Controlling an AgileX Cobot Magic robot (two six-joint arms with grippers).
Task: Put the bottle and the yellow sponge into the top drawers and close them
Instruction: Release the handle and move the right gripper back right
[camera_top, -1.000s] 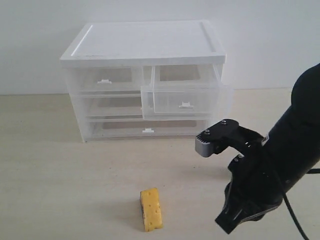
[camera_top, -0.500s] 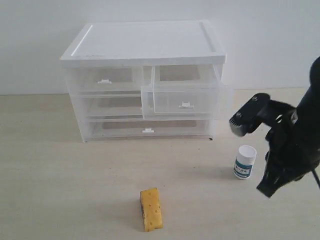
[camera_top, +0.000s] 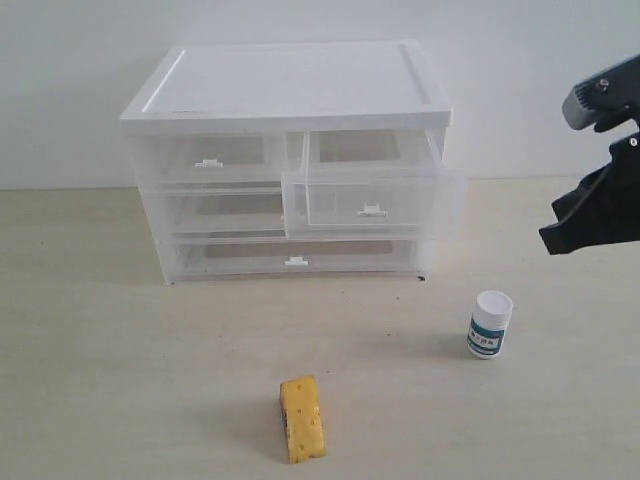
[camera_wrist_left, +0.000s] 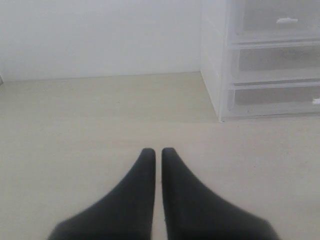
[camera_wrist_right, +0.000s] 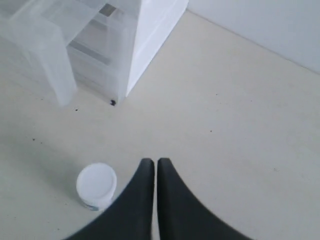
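The cabinet (camera_top: 290, 85) has a plain white top and frame; its drawers (camera_top: 370, 200) are translucent milky white with small white tabs (camera_top: 373, 211). The bottle (camera_top: 489, 325) is white with a white cap and a teal-blue and white label. The sponge (camera_top: 303, 418) is yellow-orange and porous, with one darker side. The table (camera_top: 120, 380) is pale beige, the wall (camera_top: 520, 80) white. Both the left gripper (camera_wrist_left: 158, 151) and the right gripper (camera_wrist_right: 155, 161) are black.

The top drawers (camera_top: 370, 205) are translucent, smooth plastic; the yellow sponge (camera_top: 302, 418), porous foam; the bottle (camera_top: 490, 324), smooth white plastic; the counter (camera_top: 120, 380), matt, pale, wood-like.
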